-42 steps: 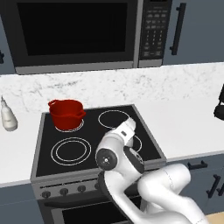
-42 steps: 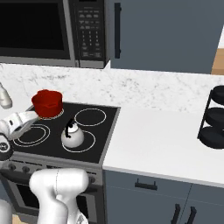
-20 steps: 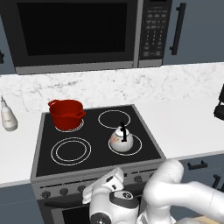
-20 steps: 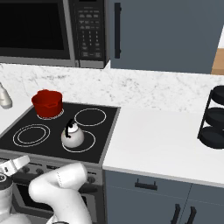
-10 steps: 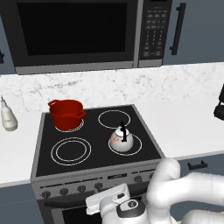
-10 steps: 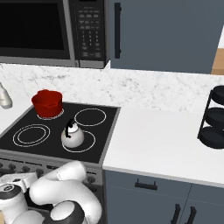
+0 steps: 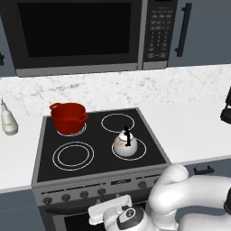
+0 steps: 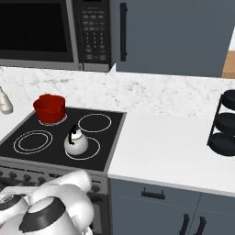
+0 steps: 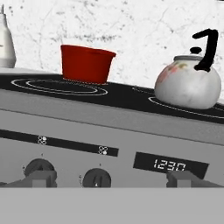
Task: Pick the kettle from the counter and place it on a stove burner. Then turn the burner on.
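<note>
On the front-right thin white ring burner [image 7: 129, 149] of the black glass cooktop, the squat white kettle with black arched handle [image 7: 125, 144] is sitting; low before the stove's dark knobs [image 9: 97, 178], the two-finger gripper [image 9: 109, 180] is hanging spread wide, grasping nothing, seemingly lining up to turn one.

Kettle [image 9: 187, 85]: smooth glazed body, ceramic or enamel in look, faint reddish pattern; handle matt black. Cooktop [image 7: 97, 149]: smooth black glass, thin white ring markings. Red pot [image 7: 68, 117] at 10 o'clock of the kettle: smooth, uniform enamel-like finish. Counter [image 8: 170, 151]: polished stone look, plain white. Stove front panel [image 9: 109, 135]: plain matt grey, dark round knobs [image 9: 97, 178].
</note>
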Tool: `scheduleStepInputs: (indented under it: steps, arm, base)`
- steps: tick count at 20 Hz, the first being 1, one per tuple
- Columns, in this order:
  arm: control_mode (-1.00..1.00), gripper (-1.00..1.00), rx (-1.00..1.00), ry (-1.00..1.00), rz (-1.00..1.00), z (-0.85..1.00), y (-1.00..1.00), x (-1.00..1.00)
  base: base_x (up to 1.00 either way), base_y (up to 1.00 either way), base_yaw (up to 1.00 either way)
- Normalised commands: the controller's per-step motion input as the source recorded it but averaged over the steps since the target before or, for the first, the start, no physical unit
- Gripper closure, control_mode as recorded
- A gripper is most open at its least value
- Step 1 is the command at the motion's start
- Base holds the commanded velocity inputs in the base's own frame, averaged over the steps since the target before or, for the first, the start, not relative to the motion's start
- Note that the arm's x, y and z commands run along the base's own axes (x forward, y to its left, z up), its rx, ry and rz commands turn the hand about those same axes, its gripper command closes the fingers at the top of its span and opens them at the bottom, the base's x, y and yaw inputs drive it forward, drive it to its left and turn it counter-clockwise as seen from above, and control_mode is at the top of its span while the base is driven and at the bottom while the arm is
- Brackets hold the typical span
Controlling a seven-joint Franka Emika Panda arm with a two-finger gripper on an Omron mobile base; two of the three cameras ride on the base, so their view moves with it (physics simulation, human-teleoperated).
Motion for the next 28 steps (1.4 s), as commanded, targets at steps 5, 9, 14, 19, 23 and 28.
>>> scheduleStepInputs:
  steps: [5, 9, 14, 19, 23, 28]
  arm:
    - [-1.0, -1.0, 0.13, 0.0, 0.0, -0.01, -0.18, 0.35]
    - [-1.0, -1.0, 0.01, 0.0, 0.0, -0.05, -0.03, 0.04]
    - [-1.0, -1.0, 0.0, 0.0, 0.0, -0.24, -0.19, 0.51]
    - [-1.0, -1.0, 0.04, 0.0, 0.0, -0.28, -0.08, 0.24]
    - [-1.0, -1.0, 0.14, 0.0, 0.0, -0.47, -0.2, 0.06]
    - [-1.0, -1.0, 0.03, 0.0, 0.0, -0.04, 0.0, 0.16]
  base:
    - [0.0, 0.0, 0.0]
    - [0.0, 0.0, 0.0]
    - [0.0, 0.0, 0.0]
    - [0.0, 0.0, 0.0]
    - [0.0, 0.0, 0.0]
    - [0.0, 0.0, 0.0]
